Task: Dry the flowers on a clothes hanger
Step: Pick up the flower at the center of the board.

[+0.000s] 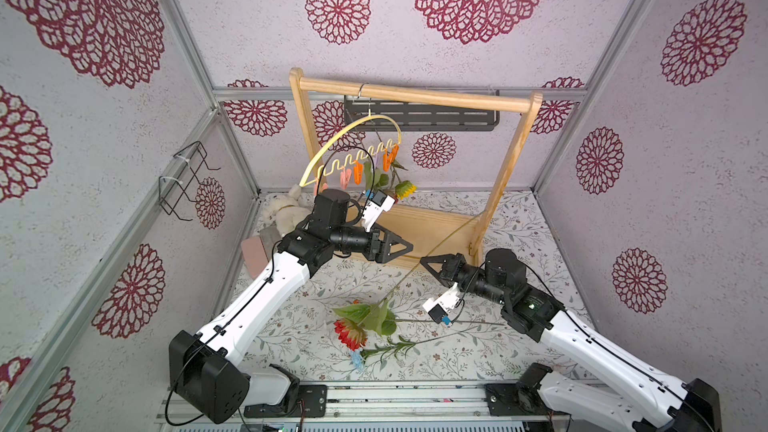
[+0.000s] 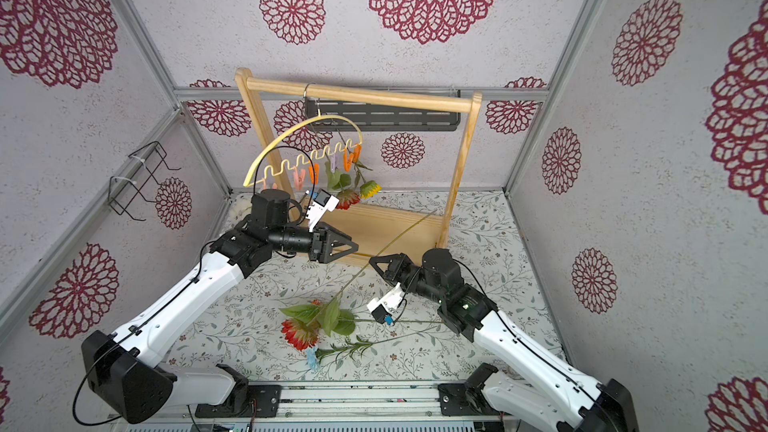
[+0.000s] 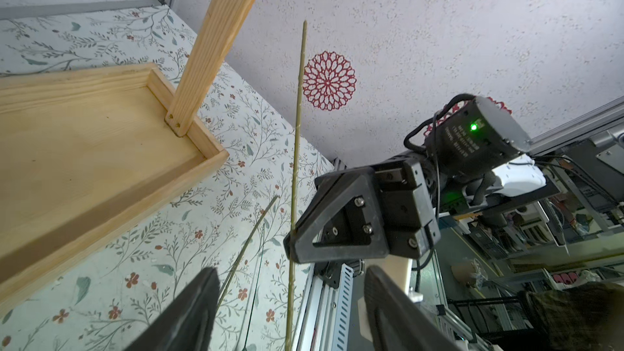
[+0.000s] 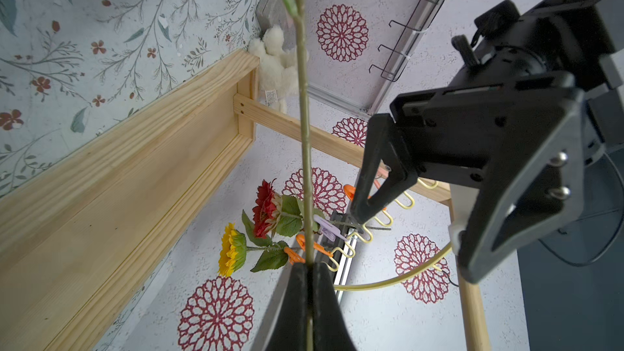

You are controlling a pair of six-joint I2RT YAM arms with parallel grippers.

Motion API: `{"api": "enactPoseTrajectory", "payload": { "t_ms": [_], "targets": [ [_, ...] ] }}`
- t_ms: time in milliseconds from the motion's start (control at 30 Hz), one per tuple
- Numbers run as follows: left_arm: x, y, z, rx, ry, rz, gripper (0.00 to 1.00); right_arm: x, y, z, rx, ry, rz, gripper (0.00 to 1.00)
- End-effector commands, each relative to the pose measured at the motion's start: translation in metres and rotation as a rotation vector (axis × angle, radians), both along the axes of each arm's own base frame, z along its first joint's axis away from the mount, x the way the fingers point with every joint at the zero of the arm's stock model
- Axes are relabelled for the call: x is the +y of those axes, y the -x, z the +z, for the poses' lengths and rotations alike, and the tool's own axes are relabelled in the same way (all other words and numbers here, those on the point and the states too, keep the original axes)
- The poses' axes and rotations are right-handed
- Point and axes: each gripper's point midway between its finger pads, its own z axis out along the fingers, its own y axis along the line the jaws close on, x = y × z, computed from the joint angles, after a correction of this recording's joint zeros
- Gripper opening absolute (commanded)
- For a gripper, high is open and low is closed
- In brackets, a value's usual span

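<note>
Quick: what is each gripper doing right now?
left gripper: open, holding nothing.
right gripper: closed on a flower stem.

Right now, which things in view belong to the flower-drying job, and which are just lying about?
Job: clothes hanger on the wooden rack; yellow flower and pegged red flower on it; long stem pinched in the right gripper; left gripper, open; loose red flower and blue flower on the table.
Lying about: plush toy; pink block; black slotted shelf.
</note>
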Motion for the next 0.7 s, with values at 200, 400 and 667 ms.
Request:
{"api": "enactPoseTrajectory", "payload": {
  "t_ms": [200,400,667],
  "targets": [
    [-0.008,0.017,-0.029,0.137,-0.058,-0.101,0.65,0.005,-0.006,0.037,-0.093,-0.034,0.003,0.00],
    [-0.012,0.022,-0.035,0.183,-0.081,-0.138,0.59,0.007,-0.009,0.043,-0.104,-0.031,-0.002,0.00],
    [-0.011,0.025,-0.034,0.175,-0.078,-0.140,0.44,0.005,-0.016,0.035,-0.068,0.000,-0.035,0.00]
  ]
}}
